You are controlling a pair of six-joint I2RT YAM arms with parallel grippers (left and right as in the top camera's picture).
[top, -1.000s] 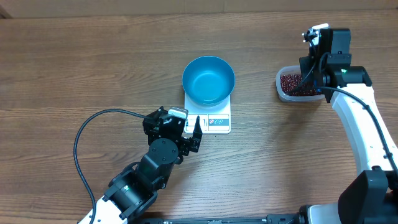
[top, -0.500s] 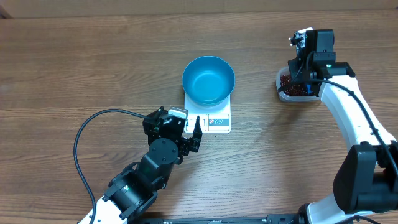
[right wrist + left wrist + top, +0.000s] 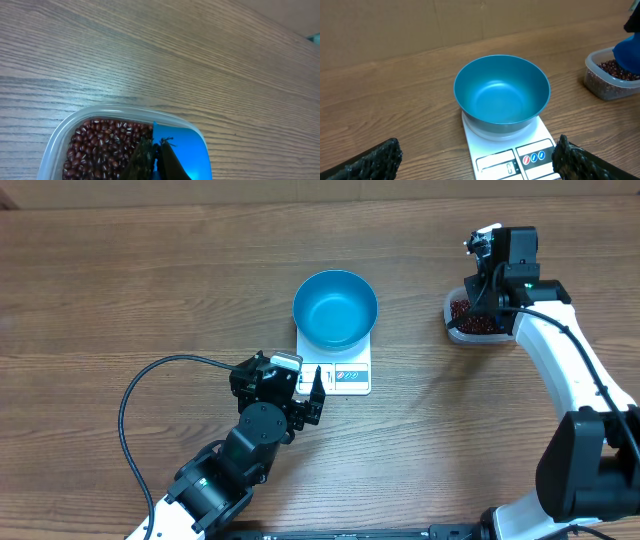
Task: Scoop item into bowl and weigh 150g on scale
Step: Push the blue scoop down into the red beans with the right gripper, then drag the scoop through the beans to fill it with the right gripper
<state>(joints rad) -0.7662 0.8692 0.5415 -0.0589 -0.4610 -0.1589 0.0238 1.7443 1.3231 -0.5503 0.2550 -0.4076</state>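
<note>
The empty blue bowl (image 3: pixel 335 309) (image 3: pixel 502 95) stands on the white scale (image 3: pixel 347 378) (image 3: pixel 540 145), whose display reads zero. My left gripper (image 3: pixel 296 387) (image 3: pixel 475 150) is open at the scale's front edge, one finger above its left part and the other left of it, holding nothing. At the right, dark red beans (image 3: pixel 466 315) (image 3: pixel 100 145) fill a clear tub (image 3: pixel 452 330) (image 3: pixel 60 135). My right gripper (image 3: pixel 484 298) (image 3: pixel 158 148) is shut on a small blue scoop (image 3: pixel 187 150) (image 3: pixel 627 50). The scoop sits at the tub's right end, against the beans.
A black cable (image 3: pixel 150 380) loops on the wood table left of my left arm. A cardboard wall (image 3: pixel 420 25) rises behind the table's far edge.
My right arm moved left over the tub during the first half second, then kept moving. The left arm, bowl and scale have not moved.
</note>
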